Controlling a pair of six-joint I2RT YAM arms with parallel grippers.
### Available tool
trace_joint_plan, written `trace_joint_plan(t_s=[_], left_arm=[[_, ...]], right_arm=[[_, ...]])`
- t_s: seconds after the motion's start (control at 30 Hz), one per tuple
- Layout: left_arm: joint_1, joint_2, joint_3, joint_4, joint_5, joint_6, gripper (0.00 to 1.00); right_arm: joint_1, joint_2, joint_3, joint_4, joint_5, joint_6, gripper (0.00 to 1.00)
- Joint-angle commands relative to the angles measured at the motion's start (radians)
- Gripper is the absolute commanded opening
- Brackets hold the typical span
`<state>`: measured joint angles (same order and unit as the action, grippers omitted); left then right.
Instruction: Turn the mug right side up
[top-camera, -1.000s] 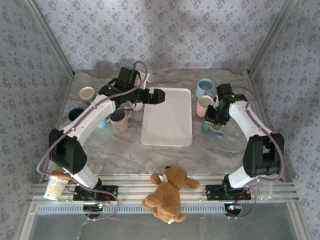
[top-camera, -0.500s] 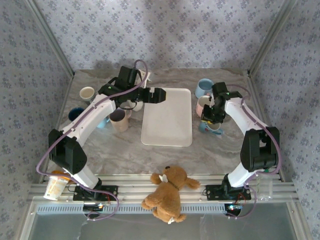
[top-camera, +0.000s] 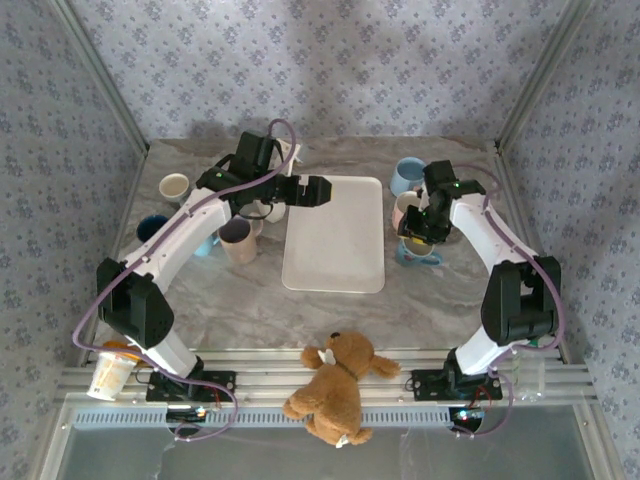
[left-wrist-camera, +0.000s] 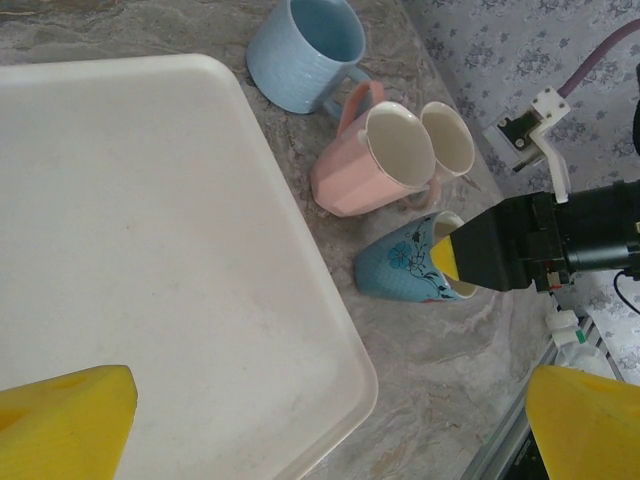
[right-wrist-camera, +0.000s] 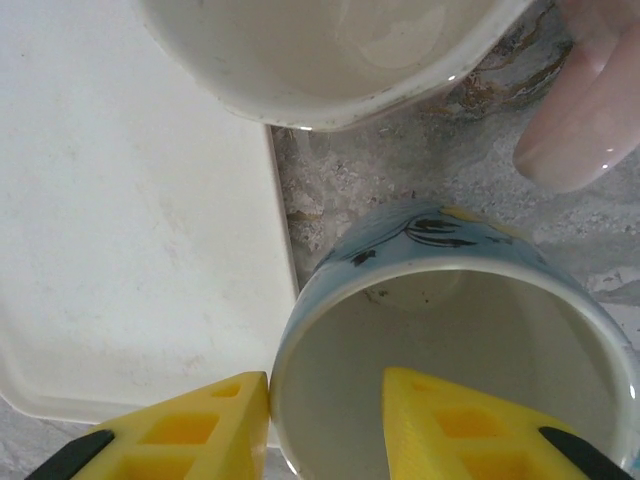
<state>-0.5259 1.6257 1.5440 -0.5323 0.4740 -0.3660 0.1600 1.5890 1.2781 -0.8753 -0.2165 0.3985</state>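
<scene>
The mug (top-camera: 419, 252) is blue with a flower print and stands mouth up on the marble table, just right of the white tray (top-camera: 335, 240). The left wrist view shows its blue flowered side (left-wrist-camera: 405, 270). My right gripper (top-camera: 419, 238) hangs over its rim (right-wrist-camera: 300, 320), open: one yellow finger (right-wrist-camera: 190, 430) lies against the outside of the wall and the other finger (right-wrist-camera: 460, 425) is inside the mug, apart from the wall. My left gripper (top-camera: 322, 190) hovers wide open over the tray's far left corner, holding nothing.
A pink mug (left-wrist-camera: 365, 165), a cream mug (left-wrist-camera: 448, 140) and a light blue mug (left-wrist-camera: 305, 50) crowd behind the flowered one. Several more mugs (top-camera: 238, 240) stand left of the tray. A teddy bear (top-camera: 335, 385) sits on the front rail.
My right gripper's jaws have parted on the mug's rim, and the gripper and mug have shifted slightly left toward the tray. The left arm has not moved.
</scene>
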Motion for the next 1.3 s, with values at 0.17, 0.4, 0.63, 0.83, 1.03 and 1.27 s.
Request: trace_joint_plan(t_s=[0.17,0.4,0.63,0.83,1.03,1.27], left_arm=[[-0.006,-0.012,0.034,-0.027,-0.028,0.023,0.99],[-0.002,-0.069,0.003,-0.018,-0.129,0.056,0.99],[0.008,-0.191,-0.161,0.135,-0.224,0.106,0.99],[0.014,-0.332,-0.362,0.29,-0.358,0.164,1.0],[0.113,-0.488,-0.568,0.406,-0.49,0.217,1.0],[0.299,-0.609,-0.786,0.563,-0.594,0.275,1.0]], right_arm=[[0.002,-0.145,0.014,-0.049,-0.002,-0.01,0.4],[-0.109,-0.389,-0.132,0.188,-0.132,-0.017,0.65],[-0.209,-0.656,-0.402,0.583,-0.118,-0.023,1.0],[-0.245,-0.681,-0.448,0.601,-0.109,-0.12,1.0],[-0.271,-0.695,-0.56,0.786,-0.019,-0.18,1.0],[-0.291,-0.681,-0.664,0.992,0.108,-0.264,1.0]])
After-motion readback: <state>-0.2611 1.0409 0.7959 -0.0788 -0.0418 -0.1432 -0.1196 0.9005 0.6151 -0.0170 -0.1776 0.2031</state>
